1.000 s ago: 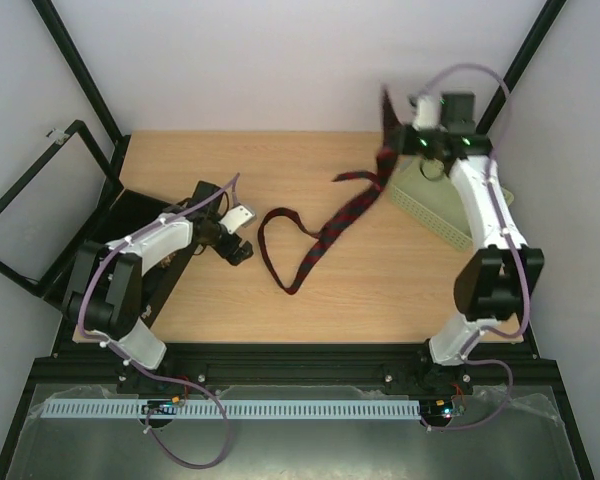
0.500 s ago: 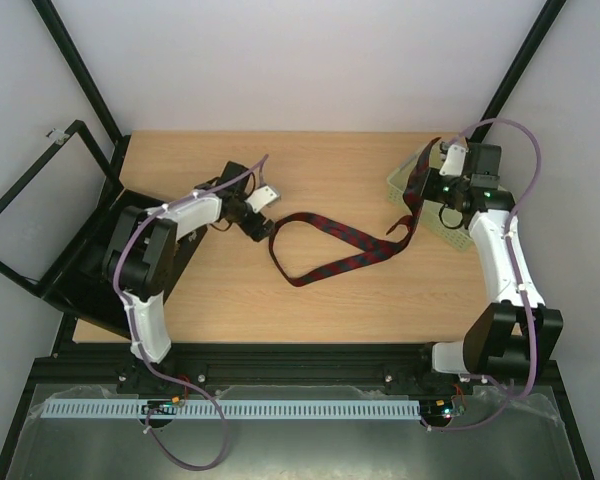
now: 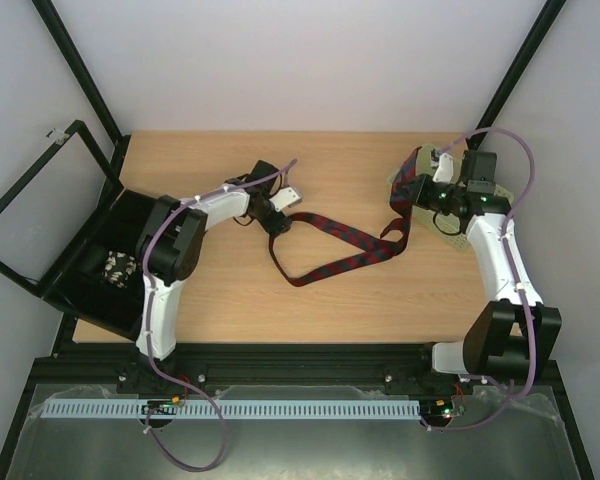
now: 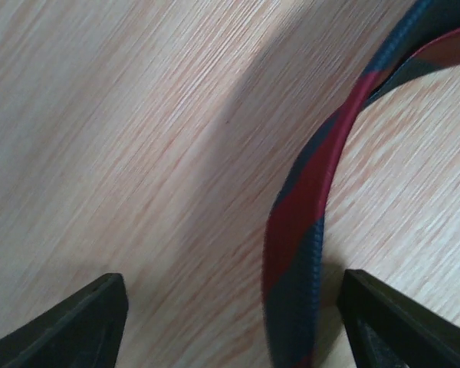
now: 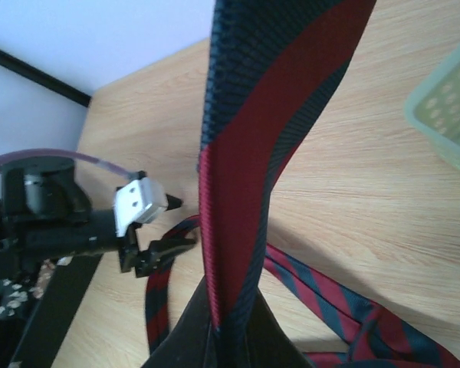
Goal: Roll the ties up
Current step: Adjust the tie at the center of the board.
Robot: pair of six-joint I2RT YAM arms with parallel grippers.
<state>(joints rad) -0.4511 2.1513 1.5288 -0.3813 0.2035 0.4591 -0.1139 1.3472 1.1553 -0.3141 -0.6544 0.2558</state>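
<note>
Red-striped tie (image 5: 238, 153): wrist views alone show right tool (image 5: 215, 341) clamping it, left tool (image 4: 234, 314) spread open.

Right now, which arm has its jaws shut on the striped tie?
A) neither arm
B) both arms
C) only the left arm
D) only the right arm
D: the right wrist view shows the right arm's jaws pinching the tie, while the left wrist view shows the left arm's jaws wide apart, with the tie only passing between them.
</note>
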